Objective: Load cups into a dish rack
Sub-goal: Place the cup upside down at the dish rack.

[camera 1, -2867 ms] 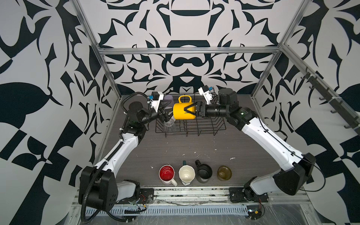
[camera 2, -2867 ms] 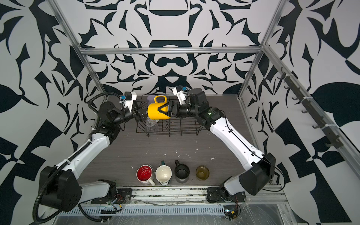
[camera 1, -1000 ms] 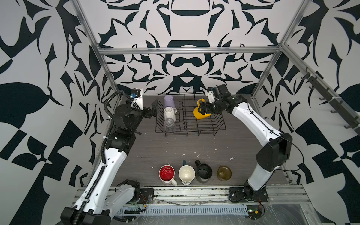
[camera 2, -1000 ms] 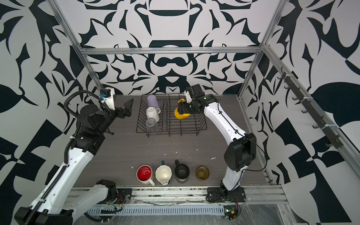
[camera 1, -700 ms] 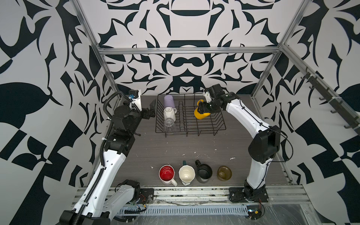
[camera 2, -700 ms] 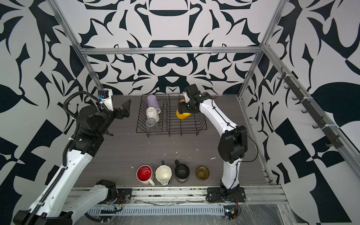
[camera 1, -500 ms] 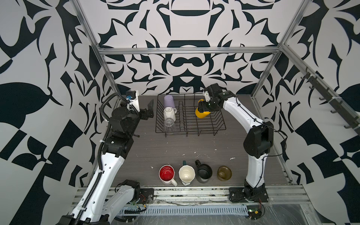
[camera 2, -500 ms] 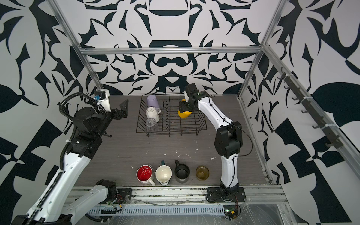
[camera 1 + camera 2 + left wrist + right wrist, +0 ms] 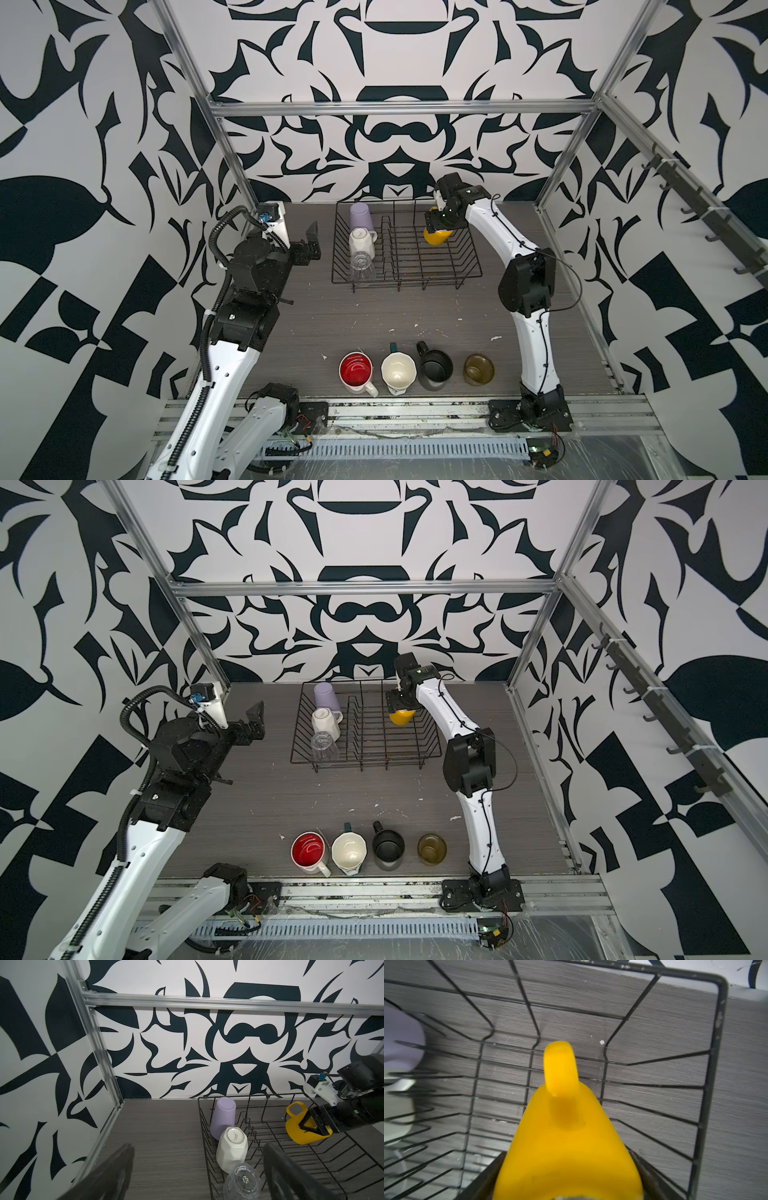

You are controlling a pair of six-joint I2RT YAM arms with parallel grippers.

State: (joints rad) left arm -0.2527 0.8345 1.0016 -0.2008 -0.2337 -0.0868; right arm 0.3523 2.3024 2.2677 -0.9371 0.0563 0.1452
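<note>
Your right gripper [image 9: 439,221], grasping the yellow mug [image 9: 434,238], has dropped into the rack's [image 9: 407,279] far-right corner. Your left gripper [image 9: 311,246] has withdrawn, released. You can let go next.

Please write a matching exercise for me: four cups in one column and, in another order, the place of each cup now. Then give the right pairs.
Cups
1. yellow mug
2. lilac tumbler
3. clear glass
4. black mug

Places
A. on the table, in the near row
B. in the rack, far end of the left row
C. between the fingers of the right gripper
D. in the rack, near end of the left row

Pairs: 1-C, 2-B, 3-D, 4-A
</note>
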